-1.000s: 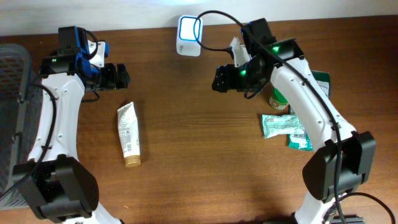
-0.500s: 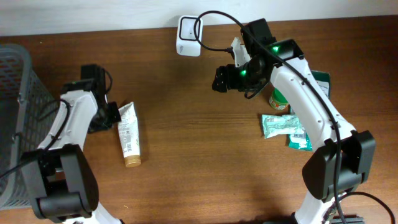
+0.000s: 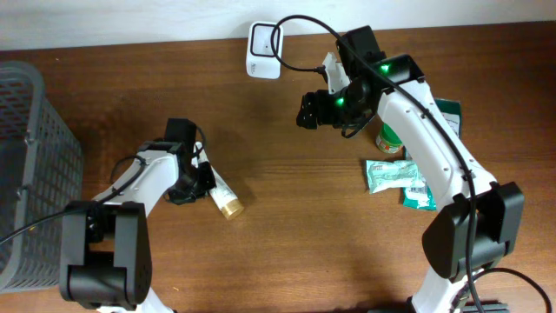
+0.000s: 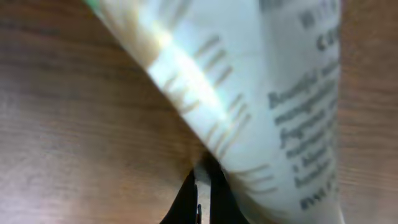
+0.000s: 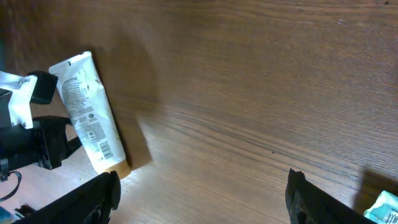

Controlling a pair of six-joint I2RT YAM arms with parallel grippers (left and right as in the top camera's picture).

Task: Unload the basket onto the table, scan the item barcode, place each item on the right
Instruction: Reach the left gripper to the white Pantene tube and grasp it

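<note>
Overhead: the tube [image 3: 221, 192] lies on the worktop [image 3: 287, 243] mid-left, well apart from the scanner [image 3: 264, 50]. The left gripper [image 3: 200, 183] is touching its side.

Left wrist: gripper tips pressed together, right against the tube. We can't tell if any edge is nipped.

Right wrist: right gripper [image 5: 202, 199] spread, empty. The barcode [image 5: 104, 148] faces up.

We judge the tube light, soft & slick. Take it mid-body w/o covering the barcode.

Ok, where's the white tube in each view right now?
Overhead: the white tube lies slanted left of centre, against the left gripper.
Left wrist: it fills the upper right, very close up.
Right wrist: it is at the left side, slanted.
Shared landmark: the left gripper, right beside the tube in every view.
</note>
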